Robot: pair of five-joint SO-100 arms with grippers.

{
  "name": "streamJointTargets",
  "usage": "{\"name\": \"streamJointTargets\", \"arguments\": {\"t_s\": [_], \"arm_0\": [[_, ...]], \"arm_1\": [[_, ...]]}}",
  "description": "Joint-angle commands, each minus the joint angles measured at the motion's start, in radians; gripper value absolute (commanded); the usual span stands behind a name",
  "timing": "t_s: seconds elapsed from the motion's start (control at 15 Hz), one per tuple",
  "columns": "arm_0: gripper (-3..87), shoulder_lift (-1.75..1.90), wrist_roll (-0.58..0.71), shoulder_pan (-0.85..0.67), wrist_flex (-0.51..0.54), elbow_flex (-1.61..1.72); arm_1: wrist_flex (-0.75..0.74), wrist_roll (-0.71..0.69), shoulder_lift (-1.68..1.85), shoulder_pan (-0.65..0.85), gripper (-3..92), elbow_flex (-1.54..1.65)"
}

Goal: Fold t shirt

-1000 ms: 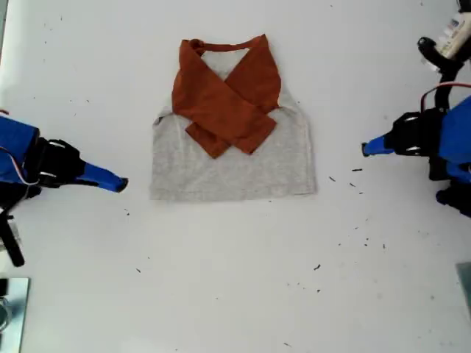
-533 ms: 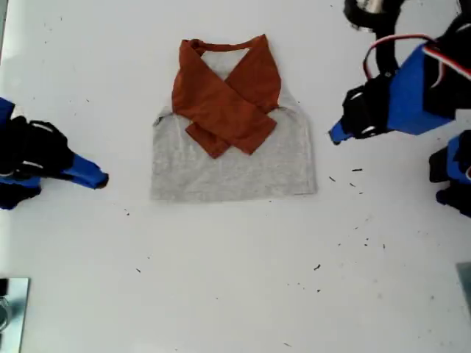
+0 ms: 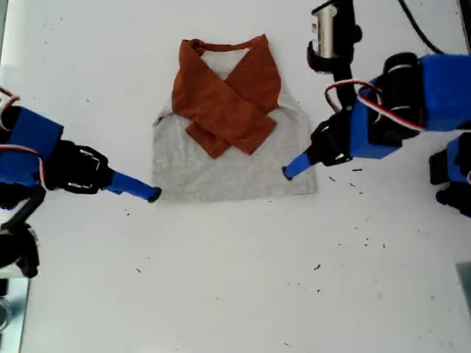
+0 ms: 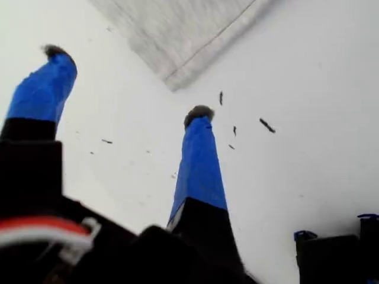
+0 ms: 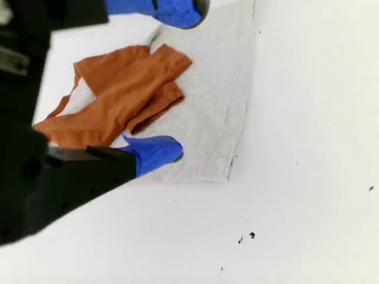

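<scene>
One t shirt lies flat on the white table, nearer the table's far edge than its near edge in the exterior view, neckband toward the far edge and hem toward the near one. Its grey body is spread out, and both rust-orange sleeves are folded inward so that they cross over the chest.

My first gripper reaches in from the exterior view's right and its tip sits over the hem corner on that side. In the first wrist view its jaws stand open, the two blue fingertips well apart and holding nothing, with the grey hem corner just beyond them and a few dark specks on the bare table beside it.

My second gripper comes in from the exterior view's left, its tip at the other hem corner. In the second wrist view its jaws are also open. One blue fingertip is over the grey cloth just inside the hem corner, and the other is at the shirt's side edge farther up. Whether either presses on the cloth I cannot tell.
</scene>
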Motion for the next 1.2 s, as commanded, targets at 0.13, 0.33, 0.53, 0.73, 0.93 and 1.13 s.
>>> {"name": "streamJointTargets", "arguments": {"t_s": [0.13, 0.33, 0.53, 0.73, 0.93, 1.13], "arm_0": [[29.4, -0.173, -0.003, -0.052, -0.23, 0.086], [28.3, -0.339, 0.04, -0.126, -0.33, 0.091], [6.2, -0.607, 0.071, -0.181, -0.345, -0.003], [-0.3, -0.64, 0.067, -0.164, -0.308, -0.084], [-0.3, -0.598, 0.083, -0.132, -0.268, -0.158], [-0.3, -0.591, 0.063, -0.015, -0.252, -0.268]], "arm_1": [[-0.201, 0.035, -0.086, -0.014, 36.0, 0.121], [-0.337, 0.031, -0.245, -0.015, 35.8, 0.126], [-0.383, 0.038, -0.393, -0.021, 32.4, 0.083], [-0.38, 0.08, -0.443, -0.052, 3.5, 0.049], [-0.367, 0.069, -0.396, -0.084, 3.3, 0.012], [-0.344, 0.083, -0.193, -0.161, 3.2, 0.058]]}}
